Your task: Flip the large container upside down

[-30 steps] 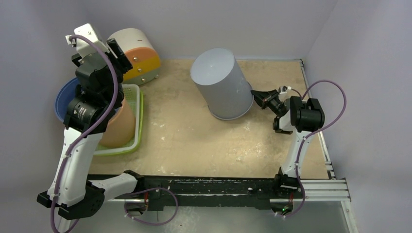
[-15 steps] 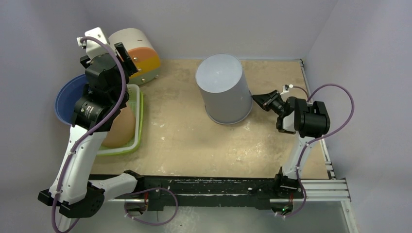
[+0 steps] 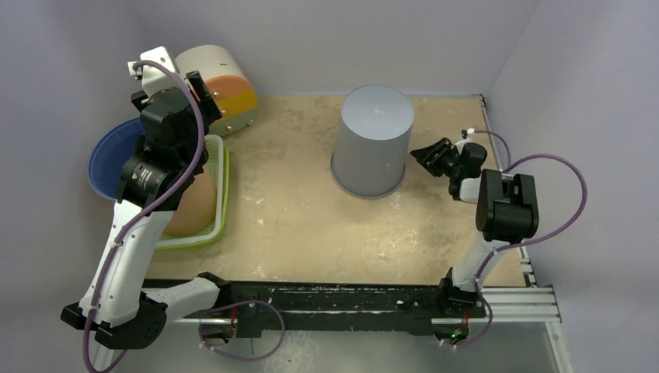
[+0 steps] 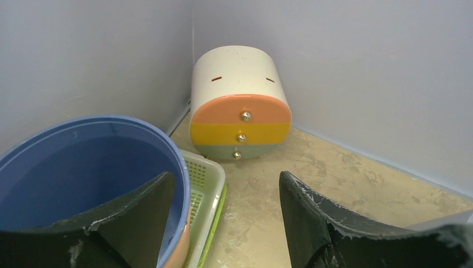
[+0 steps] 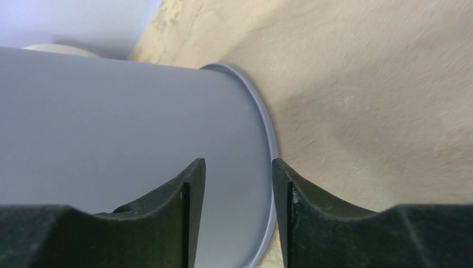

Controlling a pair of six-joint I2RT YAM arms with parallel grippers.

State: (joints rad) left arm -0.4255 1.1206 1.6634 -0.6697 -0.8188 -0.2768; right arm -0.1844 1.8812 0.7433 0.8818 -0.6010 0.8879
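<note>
The large grey container (image 3: 371, 144) stands on the table with its closed bottom up and its rim down. My right gripper (image 3: 421, 154) is open and empty just right of it, near the rim, not touching. In the right wrist view the container's wall (image 5: 122, 128) fills the left side beyond the open gripper (image 5: 239, 165). My left gripper (image 3: 199, 92) is open and empty, raised at the far left; in the left wrist view the left gripper (image 4: 226, 181) hangs over the bowl's edge.
A blue bowl (image 3: 105, 151) sits at the left edge beside a green basket (image 3: 223, 175) holding an orange-brown pot (image 3: 198, 203). A cream drawer unit (image 3: 221, 89) with coloured fronts stands in the back left corner. Walls close in the back and right sides.
The container has gone from tilted to standing flat on its rim, and shifted right. My right gripper has drawn back to the right, off the rim. The left arm moved slightly.
</note>
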